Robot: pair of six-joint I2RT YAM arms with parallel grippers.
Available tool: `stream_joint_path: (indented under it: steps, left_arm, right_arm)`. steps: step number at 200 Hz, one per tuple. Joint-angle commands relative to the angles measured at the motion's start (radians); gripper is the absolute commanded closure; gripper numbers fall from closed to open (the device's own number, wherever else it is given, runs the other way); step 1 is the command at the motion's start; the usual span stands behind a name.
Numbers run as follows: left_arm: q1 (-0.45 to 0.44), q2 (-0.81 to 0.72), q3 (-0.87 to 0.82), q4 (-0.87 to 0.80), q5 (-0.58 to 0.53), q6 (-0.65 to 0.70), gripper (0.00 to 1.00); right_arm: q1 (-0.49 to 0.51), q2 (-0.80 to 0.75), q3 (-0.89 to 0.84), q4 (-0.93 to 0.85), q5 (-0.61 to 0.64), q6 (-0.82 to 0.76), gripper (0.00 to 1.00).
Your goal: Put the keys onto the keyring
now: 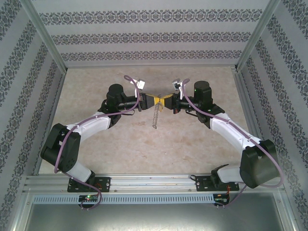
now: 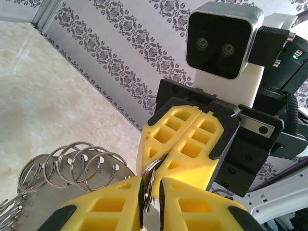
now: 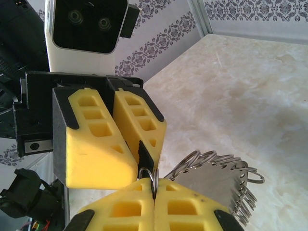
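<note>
Left claw [image 2: 150, 183] closing on the keyring [image 2: 152, 163], ring between its yellow pads. Right claw [image 3: 154, 185] tip to tip with it, clamped tight on the same ring from the opposite side. String of split rings [image 1: 155, 117] hangs beneath where both claws meet, over the surface [image 1: 120, 149].

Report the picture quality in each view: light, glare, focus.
Top view: soft, even light, only faint shadows beside the arms, the keyring small and coarse. Left wrist: keyring sharp, with bright glints on the metal. Right wrist: far table washed pale by glare, right claw crisp up close.
</note>
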Motion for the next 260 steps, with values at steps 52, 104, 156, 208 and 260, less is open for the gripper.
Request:
stream_joint_path:
  steps: [52, 104, 156, 208, 260]
  left_arm:
    - [-0.035, -0.015, -0.002, 0.003, 0.035, 0.053, 0.87]
    - [-0.052, -0.02, 0.014, -0.075, 0.017, 0.121, 0.91]
    - [-0.055, -0.033, 0.009, -0.086, -0.012, 0.132, 1.0]
    - [-0.055, -0.051, 0.011, -0.097, -0.025, 0.133, 1.0]
    - [-0.055, -0.065, 0.0, -0.066, -0.04, 0.121, 1.0]
  right_arm:
    - [-0.012, 0.0, 0.0, 0.04, -0.011, -0.012, 1.0]
    - [-0.013, 0.003, 0.005, 0.041, -0.017, -0.005, 1.0]
    - [-0.016, -0.003, 0.01, 0.037, -0.009, 0.007, 1.0]
    - [-0.15, -0.097, -0.056, 0.111, 0.049, 0.154, 0.49]
    - [-0.172, -0.148, -0.124, 0.18, 0.05, 0.257, 0.47]
